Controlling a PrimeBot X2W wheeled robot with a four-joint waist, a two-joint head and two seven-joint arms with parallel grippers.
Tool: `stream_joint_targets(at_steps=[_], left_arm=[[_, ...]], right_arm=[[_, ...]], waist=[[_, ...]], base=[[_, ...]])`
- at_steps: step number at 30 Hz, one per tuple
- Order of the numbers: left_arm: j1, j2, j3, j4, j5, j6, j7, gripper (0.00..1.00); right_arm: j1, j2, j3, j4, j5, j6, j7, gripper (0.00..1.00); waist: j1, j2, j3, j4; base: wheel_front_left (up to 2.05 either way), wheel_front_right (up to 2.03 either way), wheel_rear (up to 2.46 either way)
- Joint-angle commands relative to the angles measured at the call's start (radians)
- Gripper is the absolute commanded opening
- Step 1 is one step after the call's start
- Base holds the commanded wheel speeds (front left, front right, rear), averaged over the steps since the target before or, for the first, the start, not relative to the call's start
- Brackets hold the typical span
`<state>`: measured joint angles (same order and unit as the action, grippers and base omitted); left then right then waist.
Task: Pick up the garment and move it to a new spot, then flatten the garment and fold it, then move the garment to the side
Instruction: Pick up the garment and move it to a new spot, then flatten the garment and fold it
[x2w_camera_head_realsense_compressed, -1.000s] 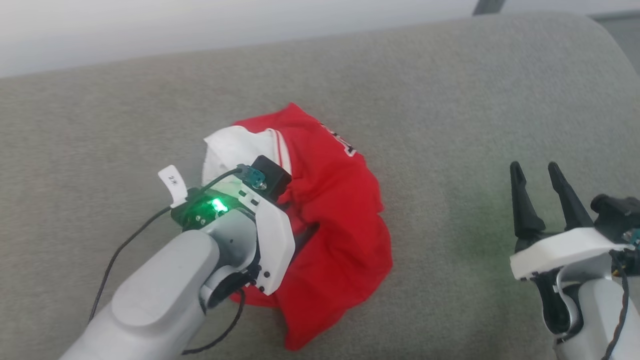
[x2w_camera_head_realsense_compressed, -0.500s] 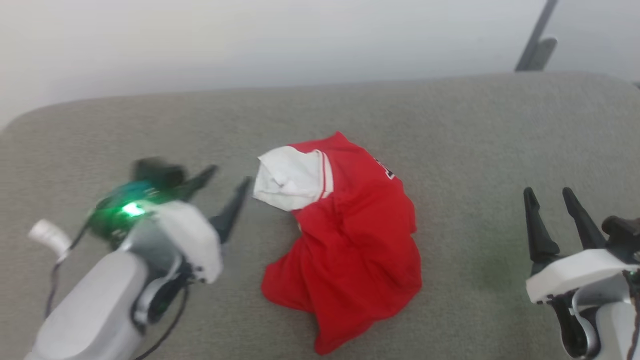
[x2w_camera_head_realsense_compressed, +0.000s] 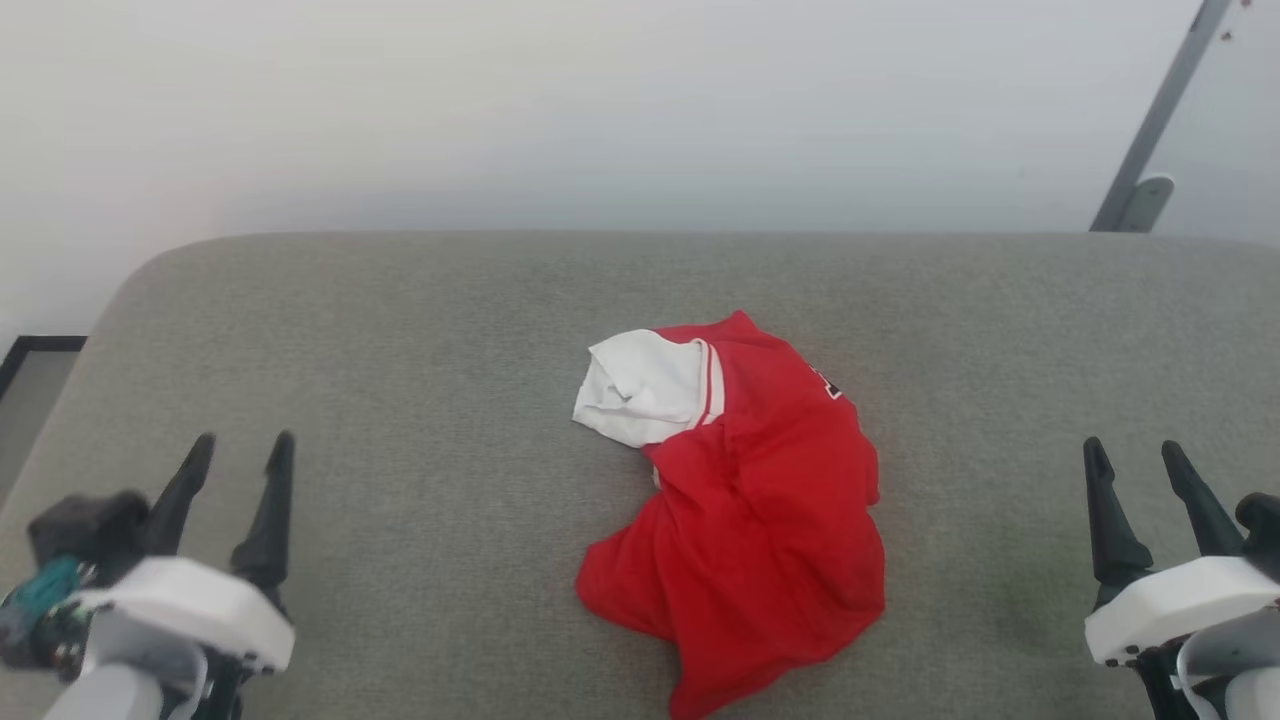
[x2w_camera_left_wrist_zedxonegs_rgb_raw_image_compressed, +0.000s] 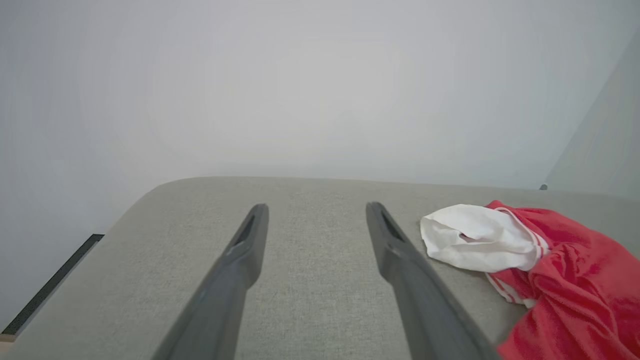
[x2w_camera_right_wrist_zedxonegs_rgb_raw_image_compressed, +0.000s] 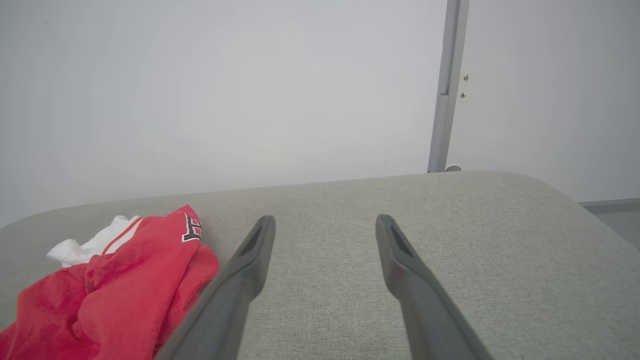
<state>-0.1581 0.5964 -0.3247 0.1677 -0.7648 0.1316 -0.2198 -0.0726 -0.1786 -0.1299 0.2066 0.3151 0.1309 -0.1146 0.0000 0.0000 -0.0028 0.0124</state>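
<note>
Head view, crumpled garment (x2w_camera_head_realsense_compressed: 770, 520), grey cushion (x2w_camera_head_realsense_compressed: 400, 400)

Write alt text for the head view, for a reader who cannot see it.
A crumpled red garment with one white sleeve showing lies in the middle of a grey upholstered surface. The left gripper and right gripper sit open at the lower corners, both apart from it. A pale wall stands behind.

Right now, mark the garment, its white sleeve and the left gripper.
garment (x2w_camera_head_realsense_compressed: 770, 520): head view, on the crumpled red body.
white sleeve (x2w_camera_head_realsense_compressed: 640, 390): head view, middle of the sleeve's cloth.
left gripper (x2w_camera_head_realsense_compressed: 245, 442): head view, midway between its open fingertips.
</note>
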Motion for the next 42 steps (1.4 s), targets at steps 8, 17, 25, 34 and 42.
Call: stream_joint_targets(at_steps=[8, 17, 25, 34, 42], left_arm=[[0.154, 0.008, 0.101, -0.038, 0.005, 0.026, -0.043, 1.0], [0.228, -0.014, 0.171, -0.05, 0.037, -0.016, -0.046, 1.0], [0.231, -0.032, 0.194, -0.036, 0.065, -0.049, -0.046, 1.0], [0.223, -0.044, 0.2, -0.031, 0.057, -0.065, -0.046, 1.0], [0.174, -0.033, 0.182, -0.034, 0.038, -0.075, 0.006, 1.0]], right_arm=[[0.027, 0.012, -0.018, -0.022, -0.017, 0.0, 0.009, 1.0], [0.048, 0.019, -0.02, -0.029, -0.014, 0.0, 0.005, 1.0], [0.049, 0.027, -0.013, -0.032, -0.016, 0.0, 0.003, 1.0], [0.046, 0.029, -0.003, -0.03, -0.006, 0.0, 0.0, 1.0], [0.029, 0.03, 0.017, -0.028, -0.001, 0.0, -0.002, 1.0]], waist=[[0.0, 0.0, -0.018, 0.03], [0.0, 0.0, -0.03, 0.047], [0.0, 0.0, -0.034, 0.049], [0.0, 0.0, -0.032, 0.035], [0.0, 0.0, -0.008, 0.006]], base=[[0.0, 0.0, 0.0], [0.0, 0.0, 0.0], [0.0, 0.0, 0.0], [0.0, 0.0, 0.0], [0.0, 0.0, 0.0]])
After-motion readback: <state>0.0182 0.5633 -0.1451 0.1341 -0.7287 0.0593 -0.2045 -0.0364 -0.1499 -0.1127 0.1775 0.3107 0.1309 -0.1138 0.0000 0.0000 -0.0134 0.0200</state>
